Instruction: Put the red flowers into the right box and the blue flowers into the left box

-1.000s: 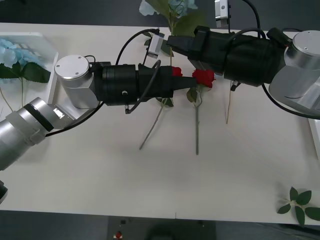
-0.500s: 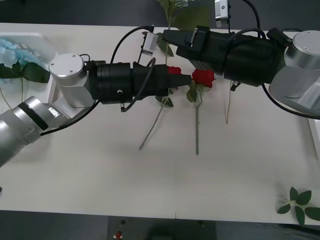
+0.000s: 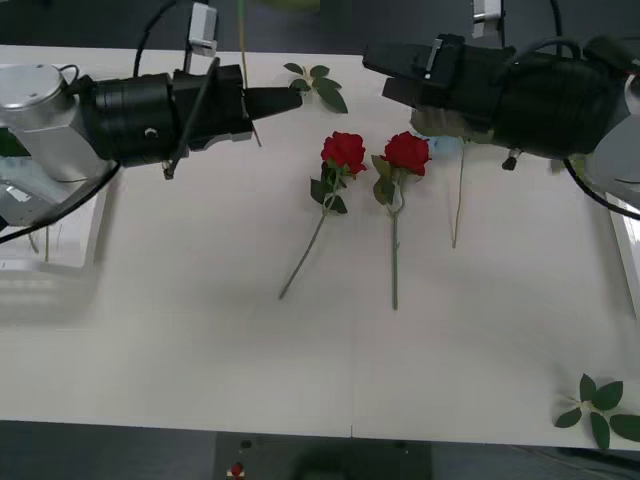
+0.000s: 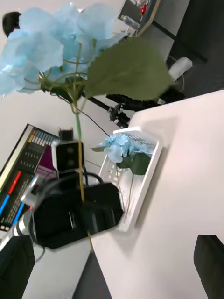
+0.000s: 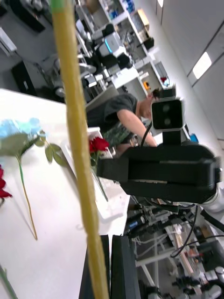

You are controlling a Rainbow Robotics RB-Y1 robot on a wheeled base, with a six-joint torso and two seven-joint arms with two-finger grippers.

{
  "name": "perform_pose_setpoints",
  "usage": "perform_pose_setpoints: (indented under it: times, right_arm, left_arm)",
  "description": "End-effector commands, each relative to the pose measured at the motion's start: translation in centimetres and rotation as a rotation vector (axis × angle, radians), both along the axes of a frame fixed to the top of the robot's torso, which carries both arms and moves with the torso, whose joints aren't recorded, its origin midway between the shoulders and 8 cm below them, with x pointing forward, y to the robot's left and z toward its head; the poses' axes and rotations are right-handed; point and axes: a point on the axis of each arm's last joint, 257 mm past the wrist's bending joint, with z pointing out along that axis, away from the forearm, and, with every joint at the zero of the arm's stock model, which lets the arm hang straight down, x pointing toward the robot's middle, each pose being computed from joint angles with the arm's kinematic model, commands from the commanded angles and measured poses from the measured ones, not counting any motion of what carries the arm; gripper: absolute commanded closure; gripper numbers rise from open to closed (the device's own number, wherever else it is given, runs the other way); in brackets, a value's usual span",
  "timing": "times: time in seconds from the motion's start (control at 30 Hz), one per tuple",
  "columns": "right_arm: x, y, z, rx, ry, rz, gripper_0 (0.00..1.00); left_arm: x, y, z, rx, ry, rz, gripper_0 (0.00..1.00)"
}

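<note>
One blue flower stem stands upright, pinched in the left gripper; the left box lies at eight o'clock.

Even overhead light — soft shadows, blurred foreground

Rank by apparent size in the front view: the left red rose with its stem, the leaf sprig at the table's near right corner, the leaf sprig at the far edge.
1. Left red rose
2. Near-right leaf sprig
3. Far-edge leaf sprig, slightly smaller, though farther from the camera.
</note>
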Motion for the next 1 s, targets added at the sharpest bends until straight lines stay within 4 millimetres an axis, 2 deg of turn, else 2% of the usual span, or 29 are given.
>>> perform_pose_setpoints:
  times: [0.03, 0.07, 0.17, 0.2, 0.27, 0.4, 0.53, 0.6, 0.63, 0.87, 0.93, 0.97, 1.0]
  right_arm:
    - [2.0, -4.4, 1.8, -0.037, -0.01, -0.043, 0.0]
    - [2.2, -4.8, 1.8, -0.039, -0.008, -0.044, 0.0]
    - [2.8, -6.4, 1.4, -0.048, 0.005, -0.045, 0.0]
    - [3.1, -6.9, 1.2, -0.051, 0.01, -0.05, 0.0]
    - [3.4, -7.2, 1.0, -0.047, 0.018, -0.059, 0.0]
    - [4.6, -7.4, 0.2, -0.024, 0.045, -0.082, 0.0]
    - [4.6, -7.2, 0.1, -0.023, 0.048, -0.081, 0.0]
    - [4.6, -7.2, 0.1, -0.043, 0.034, -0.078, 0.0]
    - [4.6, -7.2, 0.1, -0.045, 0.031, -0.078, 0.0]
    - [5.0, -5.8, -0.1, -0.013, 0.041, -0.066, 0.0]
    - [5.2, -5.6, -0.2, -0.005, 0.047, -0.067, 0.0]
    - [5.5, -5.6, -0.3, 0.01, 0.055, -0.072, 0.0]
    - [5.7, -5.6, -0.4, 0.014, 0.059, -0.075, 0.0]
  left_arm:
    - [1.0, 4.4, 3.4, -0.012, -0.104, 0.068, 1.0]
    - [1.2, 5.2, 3.7, -0.014, -0.108, 0.083, 1.0]
    - [2.9, 9.7, 5.1, -0.013, -0.134, 0.177, 1.0]
    - [3.6, 11.6, 5.1, -0.007, -0.137, 0.217, 1.0]
    - [4.3, 13.8, 5.2, 0.007, -0.141, 0.26, 1.0]
    - [6.2, 19.7, 4.2, 0.072, -0.13, 0.369, 1.0]
    - [7.5, 25.3, 2.6, 0.151, -0.113, 0.466, 1.0]
    - [8.1, 28.9, 1.5, 0.222, -0.111, 0.53, 1.0]
    - [8.2, 29.7, 1.2, 0.244, -0.111, 0.543, 1.0]
    - [7.9, 40.3, -1.0, 0.546, -0.105, 0.65, 1.0]
    - [7.6, 41.7, -1.3, 0.59, -0.1, 0.661, 1.0]
    - [7.2, 43.7, -1.6, 0.656, -0.094, 0.68, 1.0]
    - [7.1, 44.4, -1.8, 0.687, -0.092, 0.684, 1.0]
